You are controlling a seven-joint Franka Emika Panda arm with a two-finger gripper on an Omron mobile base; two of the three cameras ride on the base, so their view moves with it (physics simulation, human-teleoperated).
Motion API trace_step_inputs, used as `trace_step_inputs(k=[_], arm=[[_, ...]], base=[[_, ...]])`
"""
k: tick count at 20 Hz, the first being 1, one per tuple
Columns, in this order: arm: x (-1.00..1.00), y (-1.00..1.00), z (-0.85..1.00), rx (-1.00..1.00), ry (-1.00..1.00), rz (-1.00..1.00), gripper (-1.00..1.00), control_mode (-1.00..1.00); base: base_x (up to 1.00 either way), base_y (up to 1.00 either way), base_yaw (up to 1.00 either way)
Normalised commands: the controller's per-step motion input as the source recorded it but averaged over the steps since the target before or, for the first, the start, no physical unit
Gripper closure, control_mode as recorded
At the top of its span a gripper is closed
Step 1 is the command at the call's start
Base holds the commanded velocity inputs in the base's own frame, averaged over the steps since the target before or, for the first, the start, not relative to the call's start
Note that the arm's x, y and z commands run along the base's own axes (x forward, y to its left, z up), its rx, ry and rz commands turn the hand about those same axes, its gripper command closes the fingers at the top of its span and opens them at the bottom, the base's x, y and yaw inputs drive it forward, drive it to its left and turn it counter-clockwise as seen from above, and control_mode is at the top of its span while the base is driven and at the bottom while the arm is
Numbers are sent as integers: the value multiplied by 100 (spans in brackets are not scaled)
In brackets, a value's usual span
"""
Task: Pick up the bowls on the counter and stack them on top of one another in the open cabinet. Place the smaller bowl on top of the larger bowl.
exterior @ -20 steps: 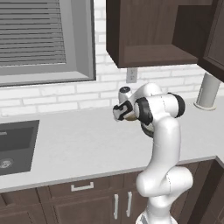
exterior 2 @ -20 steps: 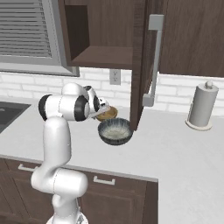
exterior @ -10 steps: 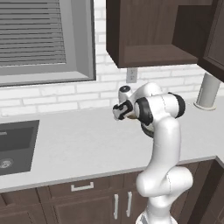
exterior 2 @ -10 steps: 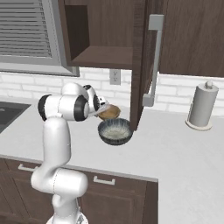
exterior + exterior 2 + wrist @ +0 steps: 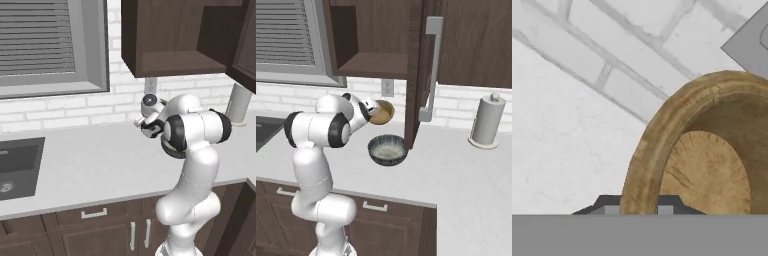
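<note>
Grey-white counter (image 5: 466, 170) is left with the larger bowl (image 5: 387, 150) beside the open cabinet (image 5: 373, 64) door, while the smaller bowl (image 5: 381, 111) is clamped by its rim in the gripper (image 5: 372, 111), tilted, presumably for carrying.

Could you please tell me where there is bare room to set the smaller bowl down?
The open cabinet shelf is bare. Counter lies free between sink and arm, and between larger bowl and paper towel roll. Crowded: around the gripper, smaller bowl and cabinet door.
</note>
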Motion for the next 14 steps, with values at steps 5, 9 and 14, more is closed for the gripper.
trace_step_inputs(k=[5, 9, 14], arm=[[-100, 0, 34, -1, -5, 0, 100, -100], [-100, 0, 63, 0, 0, 0, 100, -100], [-72, -2, 91, 0, 6, -15, 100, -100]], base=[[0, 0, 0], [0, 0, 0], [0, 0, 0]])
